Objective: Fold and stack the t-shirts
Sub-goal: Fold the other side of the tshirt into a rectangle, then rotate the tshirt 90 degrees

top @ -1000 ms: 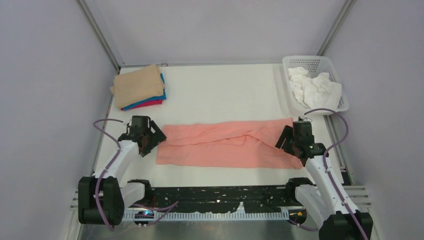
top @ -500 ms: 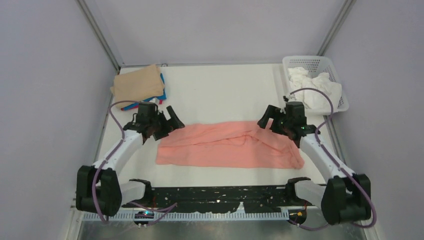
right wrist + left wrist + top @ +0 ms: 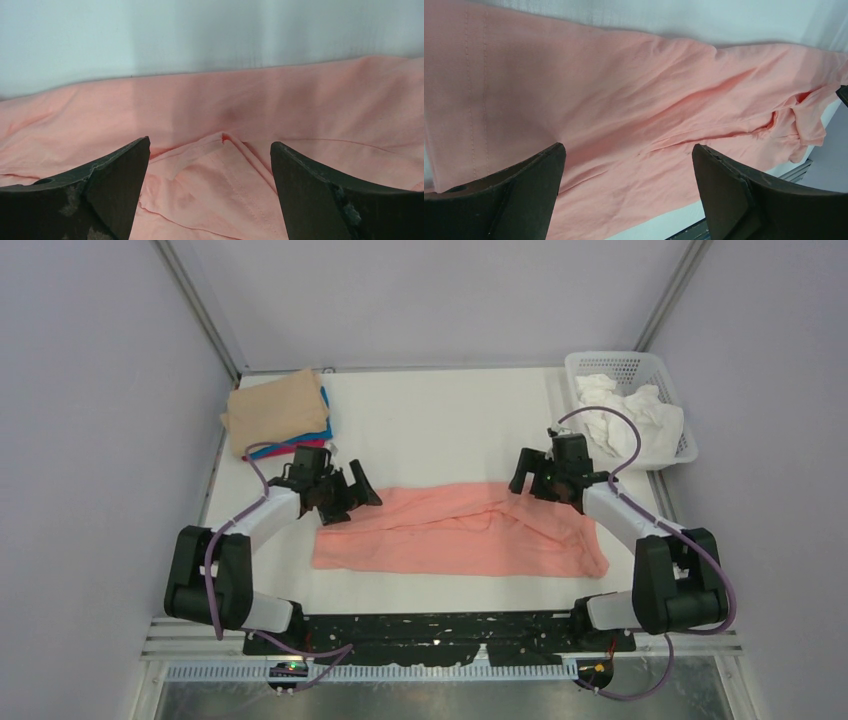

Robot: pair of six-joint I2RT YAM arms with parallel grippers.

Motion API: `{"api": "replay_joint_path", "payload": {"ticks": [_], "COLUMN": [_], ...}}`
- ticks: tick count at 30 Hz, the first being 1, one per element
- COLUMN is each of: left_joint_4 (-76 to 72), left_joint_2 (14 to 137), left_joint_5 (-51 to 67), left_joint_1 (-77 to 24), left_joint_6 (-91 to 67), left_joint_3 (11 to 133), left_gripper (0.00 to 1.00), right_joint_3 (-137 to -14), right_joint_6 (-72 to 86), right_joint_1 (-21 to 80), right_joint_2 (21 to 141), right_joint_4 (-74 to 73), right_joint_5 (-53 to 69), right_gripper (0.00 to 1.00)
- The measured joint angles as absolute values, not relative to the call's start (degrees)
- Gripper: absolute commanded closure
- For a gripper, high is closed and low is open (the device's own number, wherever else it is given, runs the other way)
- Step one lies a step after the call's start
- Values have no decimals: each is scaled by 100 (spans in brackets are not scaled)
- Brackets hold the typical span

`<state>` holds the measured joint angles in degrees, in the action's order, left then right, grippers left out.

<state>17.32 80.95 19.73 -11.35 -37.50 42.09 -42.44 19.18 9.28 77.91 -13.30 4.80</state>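
Observation:
The large salmon-pink t-shirt [image 3: 460, 530] lies folded into a long strip across the table's middle. My left gripper [image 3: 358, 490] is open and empty over the strip's far left corner; the left wrist view shows pink cloth [image 3: 624, 100] between its spread fingers. My right gripper [image 3: 524, 472] is open and empty over the strip's far right corner, above a folded sleeve [image 3: 220, 170]. A stack of folded t-shirts sits at the back left: tan [image 3: 275, 412] on top, blue [image 3: 322, 430] and magenta [image 3: 300, 447] edges showing beneath.
A white lattice basket [image 3: 672, 375] holding white cloth [image 3: 630, 418] stands at the back right. The enclosure walls close in the left and right table edges. A black rail [image 3: 440, 625] runs along the near edge between the arm bases.
Both grippers moved from the strip's near ends away from the bases to its far corners, and both stayed open. The pink strip's ends shifted slightly.

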Motion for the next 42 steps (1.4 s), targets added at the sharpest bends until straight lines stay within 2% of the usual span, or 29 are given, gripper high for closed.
{"api": "replay_joint_path", "payload": {"ticks": [17,21,25,29,35,38,42], "left_joint_4": [1743,1750,1761,1765,1793,1817,1831], "left_joint_2": [8095,8095,8095,8095,8095,8095,8079], "left_joint_5": [1619,1549,1472,1444,1404,1391,1361], "left_joint_1": [-1135,-1135,-1135,-1135,-1135,-1135,-1135], "left_joint_6": [-3695,-3693,-3691,-3691,-3682,-3682,-3688], "left_joint_3": [4209,4209,4209,4209,4209,4209,4167], "left_gripper": [1,0,1,0,0,0,0], "right_joint_3": [-3662,-3516,-3245,-2921,-2980,-3076,-3074], "right_joint_6": [1806,1833,2104,2460,2596,3052,3717], "right_joint_1": [1055,1382,2250,3076,3203,3175,2936], "right_joint_2": [7526,6932,6228,5393,4379,4445,5151], "right_joint_4": [-1382,-1675,-2023,-2641,-3299,-3498,-3618], "right_joint_5": [1417,1693,1815,1704,1295,698,21], "right_gripper": [5,5,5,5,5,5,5]}}
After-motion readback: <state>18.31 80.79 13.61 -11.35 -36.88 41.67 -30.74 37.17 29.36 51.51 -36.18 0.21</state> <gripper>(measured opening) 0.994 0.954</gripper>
